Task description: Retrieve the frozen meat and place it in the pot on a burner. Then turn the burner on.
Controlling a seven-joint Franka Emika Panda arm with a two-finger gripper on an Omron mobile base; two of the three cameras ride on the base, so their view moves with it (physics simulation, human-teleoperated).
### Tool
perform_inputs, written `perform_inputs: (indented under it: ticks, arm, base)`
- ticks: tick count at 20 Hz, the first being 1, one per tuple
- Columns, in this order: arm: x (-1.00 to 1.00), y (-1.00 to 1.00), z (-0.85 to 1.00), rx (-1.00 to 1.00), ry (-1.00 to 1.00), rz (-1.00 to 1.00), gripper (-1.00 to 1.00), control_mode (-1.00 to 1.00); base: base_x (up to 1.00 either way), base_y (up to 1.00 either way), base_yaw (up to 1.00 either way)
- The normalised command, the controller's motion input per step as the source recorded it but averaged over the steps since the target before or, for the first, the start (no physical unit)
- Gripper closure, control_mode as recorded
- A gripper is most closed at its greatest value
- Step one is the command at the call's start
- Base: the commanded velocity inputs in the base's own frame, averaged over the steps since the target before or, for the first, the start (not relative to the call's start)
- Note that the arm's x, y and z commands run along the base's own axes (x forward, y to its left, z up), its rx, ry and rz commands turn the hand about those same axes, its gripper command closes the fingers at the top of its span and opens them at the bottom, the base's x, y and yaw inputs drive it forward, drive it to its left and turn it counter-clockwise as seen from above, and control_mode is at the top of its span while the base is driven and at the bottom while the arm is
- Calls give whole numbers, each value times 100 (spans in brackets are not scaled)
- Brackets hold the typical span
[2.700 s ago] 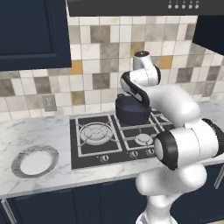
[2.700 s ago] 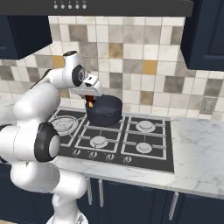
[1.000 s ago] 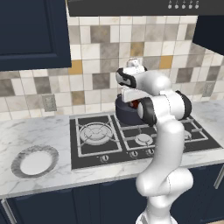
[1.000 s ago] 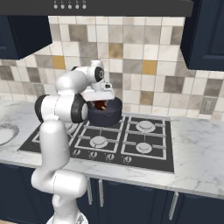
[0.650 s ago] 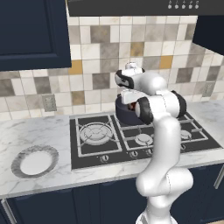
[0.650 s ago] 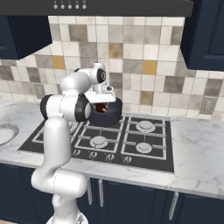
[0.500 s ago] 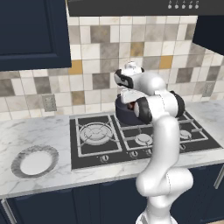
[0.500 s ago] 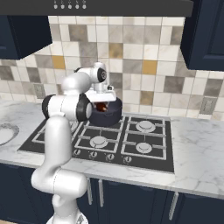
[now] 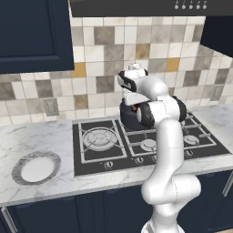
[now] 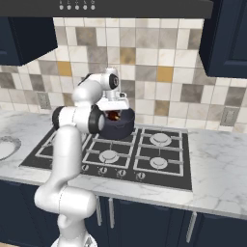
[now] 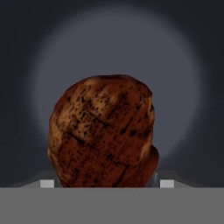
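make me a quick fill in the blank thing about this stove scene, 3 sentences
1. The gripper is lowered over the mouth of the dark ____ on the stove.
2. The pot sits on the ____ middle burner of the cooktop.
3. The round plate lies on the marble ____ to the left of the cooktop.

Missing words: pot; back; counter

The frozen meat (image 11: 103, 133) looks rough and mottled, a matt reddish-brown crust flecked with black. The pot (image 10: 121, 126) is smooth, dark and matt inside. The counter (image 9: 32, 139) looks like polished veined marble, the plate (image 9: 36, 167) glossy white with a speckled grey rim, the backsplash (image 10: 159, 67) matt stone tile.
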Motion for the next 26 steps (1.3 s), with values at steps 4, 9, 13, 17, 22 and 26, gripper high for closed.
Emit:
perform_inputs:
  ticks: [4,9,13,17,22,26]
  arm:
    - [22,-1,-17,0,-4,0,100,-100]
    - [0,0,-4,0,-2,0,-100,-100]
    - [0,0,0,0,-2,0,-100,-100]
    - [0,0,0,0,0,0,-100,-100]
    - [-1,0,7,0,-1,0,-100,-100]
    - [-36,0,56,0,-4,0,-100,-100]
  base:
    - [0,0,0]
    - [0,0,0]
    - [0,0,0]
    - [0,0,0]
    - [0,0,0]
    - [0,0,0]
